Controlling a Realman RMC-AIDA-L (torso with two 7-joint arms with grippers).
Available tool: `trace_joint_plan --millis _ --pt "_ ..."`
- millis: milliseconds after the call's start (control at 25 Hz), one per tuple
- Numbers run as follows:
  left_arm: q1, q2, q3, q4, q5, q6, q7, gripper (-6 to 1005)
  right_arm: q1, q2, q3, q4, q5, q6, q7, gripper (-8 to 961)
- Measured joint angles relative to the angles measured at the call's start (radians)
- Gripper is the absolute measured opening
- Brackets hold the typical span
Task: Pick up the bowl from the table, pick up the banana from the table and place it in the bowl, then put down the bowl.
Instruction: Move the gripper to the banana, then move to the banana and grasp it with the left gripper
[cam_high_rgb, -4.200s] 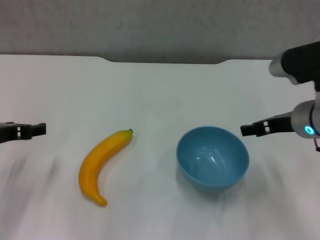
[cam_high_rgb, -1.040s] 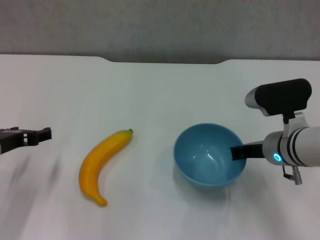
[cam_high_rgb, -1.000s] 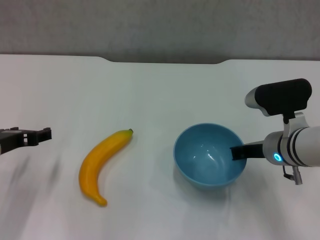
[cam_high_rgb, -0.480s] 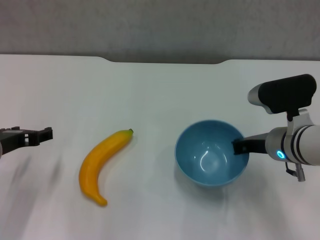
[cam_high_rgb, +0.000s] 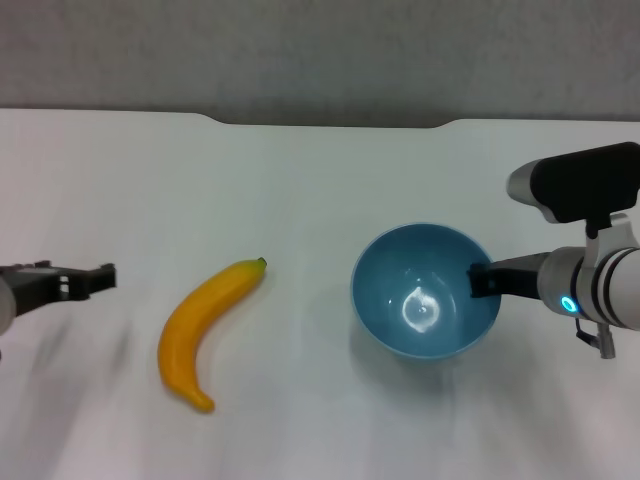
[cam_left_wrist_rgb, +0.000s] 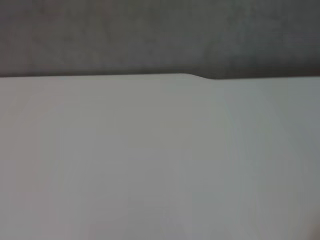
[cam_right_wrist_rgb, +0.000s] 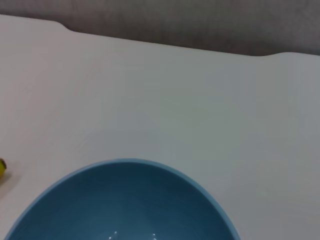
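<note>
Head view, left to right: our left gripper (cam_high_rgb: 100, 277) sits low over the table (cam_high_rgb: 300, 180) at the far left, fingers pointing toward the banana (cam_high_rgb: 198, 327) but well apart from it. Nothing between its fingers; we can't tell how wide they are set. Left wrist view shows only bare table (cam_left_wrist_rgb: 150, 160) and the far edge with the notch.

Banana lies flat on the table, left of centre, curved, green stem tip at its far end pointing toward the bowl (cam_high_rgb: 425, 291), other end nearer us. Clear gap between banana and bowl.

Bowl is right of centre, mouth up and tipped slightly toward us, glossy inside with a bright highlight at the bottom. Shadow beneath it on the table. We can't tell if it's touching the table or just off it.

Our right gripper (cam_high_rgb: 484, 280) is at the bowl's right rim, coming in from the right; a dark finger (cam_high_rgb: 498, 279) overlaps the rim and reaches inside the bowl. It looks closed onto the rim, though the outer finger is hidden. Right wrist view: bowl (cam_right_wrist_rgb: 125, 200) directly below the camera, table (cam_right_wrist_rgb: 175, 100) beyond, a sliver of banana (cam_right_wrist_rgb: 2, 169) at the frame edge.
</note>
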Motion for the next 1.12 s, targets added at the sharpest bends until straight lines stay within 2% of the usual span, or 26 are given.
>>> trace_joint_plan --millis 400,600,840,1000,1120 --pt "-0.050 0.001 0.175 -0.011 0.002 -0.032 0.010 803 -0.017 -0.001 0.018 0.031 -0.028 0.001 0.000 35" --pt "-0.050 0.001 0.214 -0.034 -0.061 -0.022 0.027 800 -0.023 -0.001 0.016 0.031 -0.029 0.002 0.000 34" --pt "-0.051 0.000 0.246 -0.025 -0.066 0.018 0.038 797 -0.023 0.000 0.011 0.045 -0.029 0.004 0.000 34" --pt "-0.063 -0.001 0.279 0.037 -0.065 0.086 0.034 795 -0.025 0.001 -0.003 0.053 -0.029 0.005 0.000 35" --pt "-0.077 -0.001 0.279 0.067 -0.067 0.090 0.031 794 -0.025 0.001 -0.012 0.062 -0.029 0.005 0.000 35"
